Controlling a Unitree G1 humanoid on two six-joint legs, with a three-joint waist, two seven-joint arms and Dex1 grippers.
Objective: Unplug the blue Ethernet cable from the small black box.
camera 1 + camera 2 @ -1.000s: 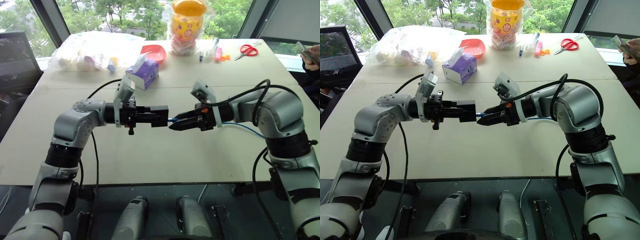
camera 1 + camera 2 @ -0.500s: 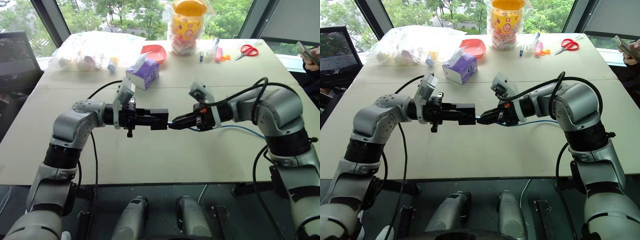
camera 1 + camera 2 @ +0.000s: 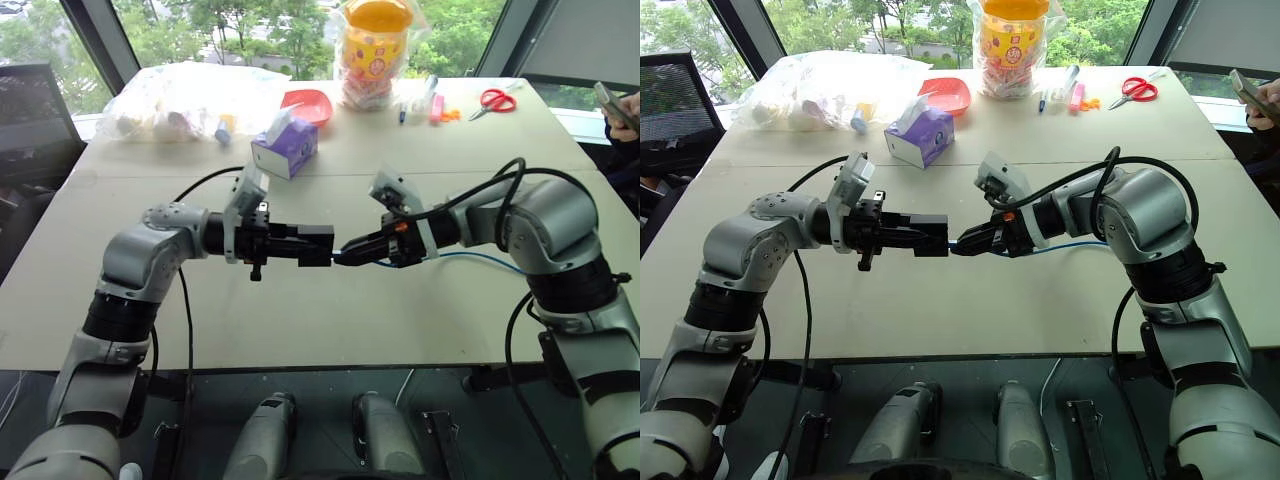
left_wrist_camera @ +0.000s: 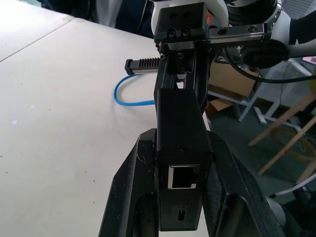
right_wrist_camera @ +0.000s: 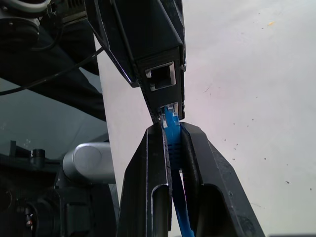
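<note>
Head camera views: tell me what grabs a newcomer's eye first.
Above the middle of the table, the two arms meet tip to tip: the left gripper clamps the small black box, and the right gripper pinches the blue Ethernet cable right at the box's port, plug still seated. Behind them, a purple tissue box and red scissors stand out.

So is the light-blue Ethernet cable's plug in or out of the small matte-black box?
In. The light-blue Ethernet cable enters the small matte-black box at its lower port, with the right gripper shut on the plug.
</note>
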